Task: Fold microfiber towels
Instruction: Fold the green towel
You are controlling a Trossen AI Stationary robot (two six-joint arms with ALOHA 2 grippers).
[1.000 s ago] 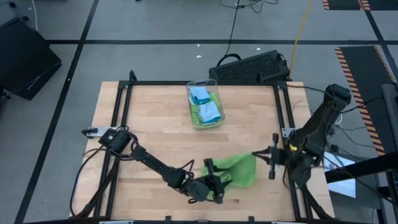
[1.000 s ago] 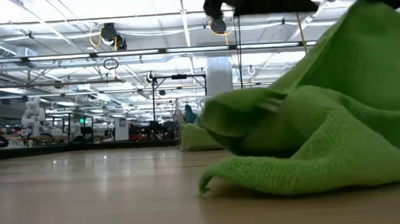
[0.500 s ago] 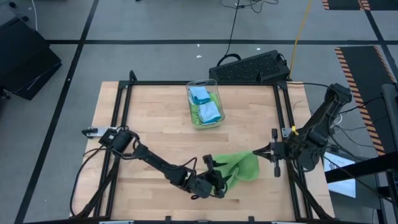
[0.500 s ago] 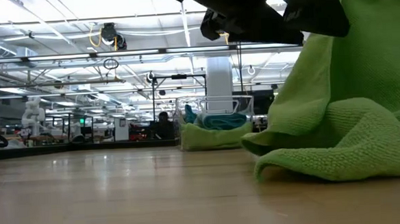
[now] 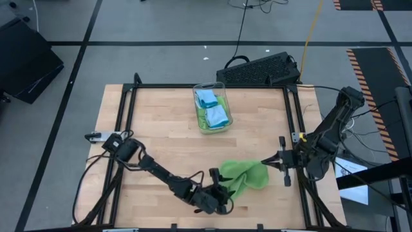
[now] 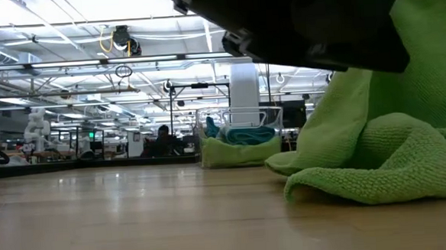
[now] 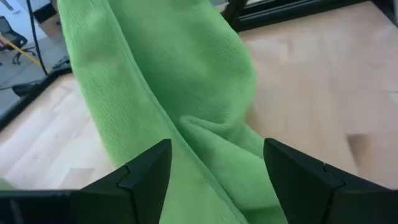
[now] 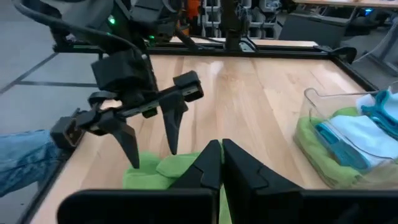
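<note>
Green microfiber towel [image 5: 243,176] hangs from my right gripper, its lower part on my table [image 5: 161,148], near the front edge. My left gripper [image 5: 217,191], fingers spread wide, hovers at its near edge. My right gripper [image 5: 267,161], fingers pinched together, holds its far corner.

Left arm reaches low across the front, left hand [image 5: 221,192] spread wide. Right arm at right edge, right hand [image 5: 264,162] fingers pressed together.
</note>
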